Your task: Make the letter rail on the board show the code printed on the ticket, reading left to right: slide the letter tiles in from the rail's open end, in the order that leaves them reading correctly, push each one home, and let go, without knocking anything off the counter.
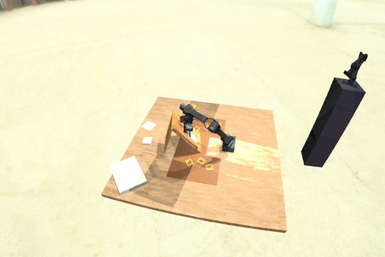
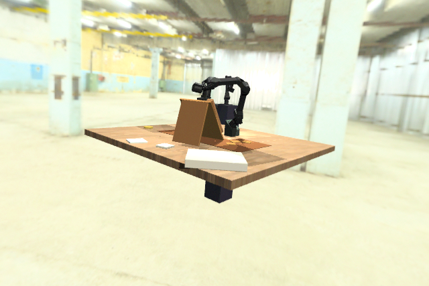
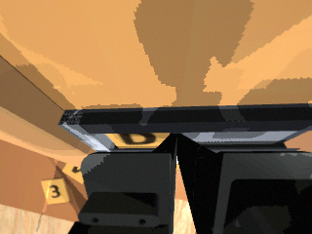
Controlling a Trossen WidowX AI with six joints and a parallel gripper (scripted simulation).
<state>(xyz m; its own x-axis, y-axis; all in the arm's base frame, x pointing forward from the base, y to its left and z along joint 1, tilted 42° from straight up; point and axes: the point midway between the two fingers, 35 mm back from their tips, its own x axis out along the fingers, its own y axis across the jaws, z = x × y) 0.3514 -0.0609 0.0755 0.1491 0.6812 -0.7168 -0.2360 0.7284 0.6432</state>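
The gripper (image 1: 189,136) (image 3: 176,136) is shut with nothing between its fingers. Its tips are at the dark rail (image 3: 205,117) on the front of the leaning orange board (image 1: 186,138) (image 2: 190,122), just right of tile D (image 3: 138,139) in the wrist view. Tile D sits in the rail towards its left end; its lower part is hidden. A tile 3 (image 3: 55,191) lies loose below left, beside another tile (image 3: 74,169) partly hidden by a finger. In the top view, three loose tiles, one of them here (image 1: 201,161), lie on the near mat. The ticket's code is not readable.
A brown mat (image 1: 192,177) (image 2: 257,145) lies under the board. More tiles, including one (image 1: 197,129), lie beyond the arm. A white block (image 1: 127,173) (image 2: 214,160), two white cards (image 1: 148,125) (image 1: 147,140) and a yellow disc (image 1: 194,106) (image 2: 148,126) are near the counter's edges.
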